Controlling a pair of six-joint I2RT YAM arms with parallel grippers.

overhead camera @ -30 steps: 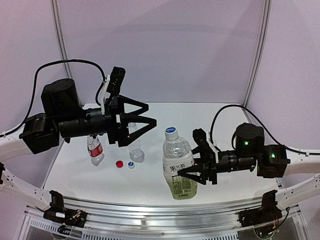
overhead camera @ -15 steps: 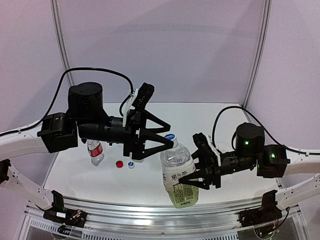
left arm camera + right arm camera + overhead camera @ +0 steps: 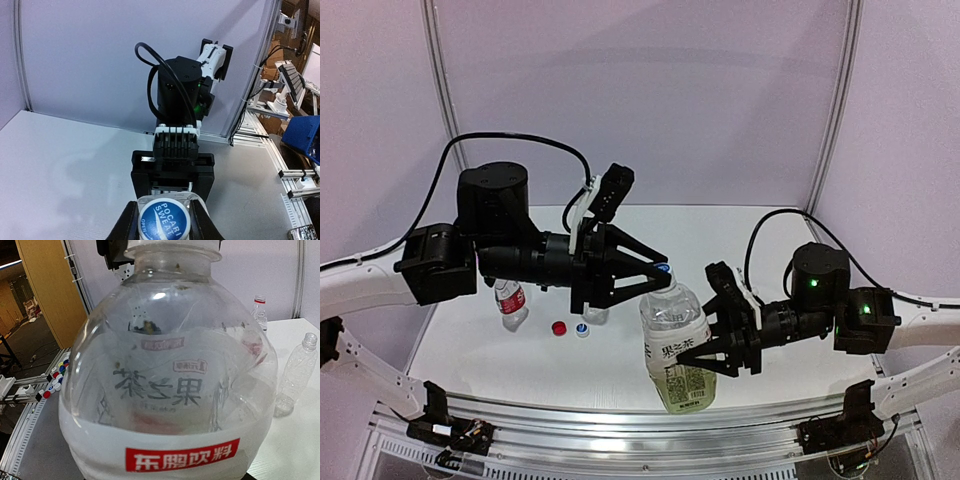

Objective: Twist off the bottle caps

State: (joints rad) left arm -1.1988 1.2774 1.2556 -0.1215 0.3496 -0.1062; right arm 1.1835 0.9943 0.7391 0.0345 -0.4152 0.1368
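The right gripper was clamped around the middle of the large white-and-green-labelled bottle, one finger on each side. The bottle stood tilted near the front of the white table, its neck leaning up and toward the left arm. Whether its base touched the table could not be told. In the right wrist view the bottle filled almost the whole picture, clear above and white-banded with a red strip below.

At the top of that bottle the left gripper had its jaws drawn narrow onto the Pocari Sweat cap. The left wrist view showed the round blue-and-white cap seated on the neck, with a black finger pressed against each side of it.

To the left of the large bottle, well apart from it, a loose red cap and a loose white-and-blue cap lay just beside each other on the table. Behind them stood the slim ribbed bottle, mostly hidden by the left gripper; the right wrist view showed it with an open neck. Farther left still stood the small red-labelled bottle, upright.
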